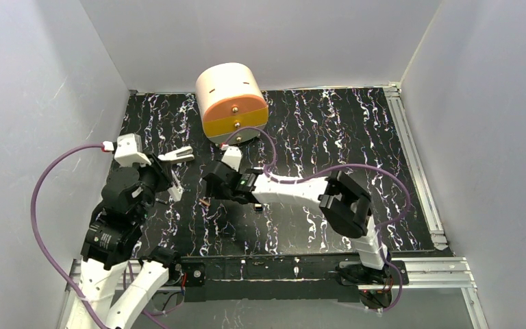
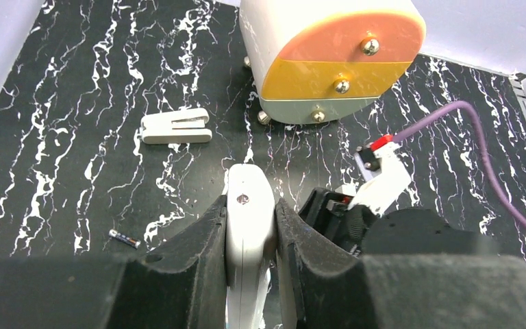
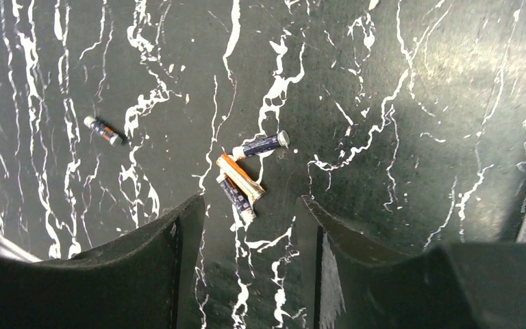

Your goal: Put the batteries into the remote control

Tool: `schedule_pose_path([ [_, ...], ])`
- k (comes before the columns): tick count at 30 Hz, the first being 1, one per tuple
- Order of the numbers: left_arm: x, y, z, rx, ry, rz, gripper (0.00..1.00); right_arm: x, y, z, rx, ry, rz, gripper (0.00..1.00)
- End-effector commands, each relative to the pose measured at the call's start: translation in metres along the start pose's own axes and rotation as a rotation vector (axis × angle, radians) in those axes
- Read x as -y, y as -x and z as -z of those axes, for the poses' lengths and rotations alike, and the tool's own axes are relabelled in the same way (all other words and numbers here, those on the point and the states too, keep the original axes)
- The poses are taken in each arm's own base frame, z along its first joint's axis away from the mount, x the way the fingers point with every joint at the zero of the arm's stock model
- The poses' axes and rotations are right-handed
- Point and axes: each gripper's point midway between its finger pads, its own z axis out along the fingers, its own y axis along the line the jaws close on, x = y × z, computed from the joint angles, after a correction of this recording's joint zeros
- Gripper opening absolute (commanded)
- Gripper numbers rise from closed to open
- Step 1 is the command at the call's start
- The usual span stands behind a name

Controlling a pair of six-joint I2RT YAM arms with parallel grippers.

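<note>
Left pincer (image 2: 250, 207) first: its two dark fingers are pressed onto the remote control (image 2: 249, 236). The handset stands on its edge between them, its white rounded end poking out past the fingertips with a small screw showing on it.

Off to the left of that pincer, a single battery (image 2: 124, 238) lies on the black marbled table (image 2: 55, 103), well apart from the fingers. Ahead and to the left, a white stapler lies on the table. Ahead and a touch to the right stands the rounded white drawer unit (image 2: 329, 62), with orange, yellow and grey fronts, each with a metal knob. Close on the pincer's right is the other arm's wrist, its purple cable (image 2: 452, 116) looping away.

Over to the right pincer (image 3: 250, 205): fingers spread wide, nothing gripped, pointing down at the table. Right at the mouth of the gap sit three batteries (image 3: 241, 177) in a loose heap. A coppery one lies in the middle, a dark one lies alongside it nearer the fingers, and another dark one angles off its far end. A fourth battery (image 3: 103, 130) lies alone, further ahead and well off beyond the left-hand finger. Whether the fingertips touch the table, I cannot tell.

From above, the two pincers sit near each other over the left part of the table, with the drawer unit beyond them.
</note>
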Motion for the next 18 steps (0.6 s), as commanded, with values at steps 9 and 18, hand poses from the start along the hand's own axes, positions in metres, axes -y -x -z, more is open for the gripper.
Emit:
schedule_pose_path([
  [9, -0.043, 0.027, 0.029, 0.107, 0.192, -0.051, 0.0, -0.006, -0.008, -0.038, 0.034, -0.17, -0.085, 0.62],
  [18, -0.051, 0.031, 0.035, 0.137, 0.223, -0.081, 0.0, 0.008, -0.022, -0.054, 0.028, -0.26, -0.055, 0.63],
])
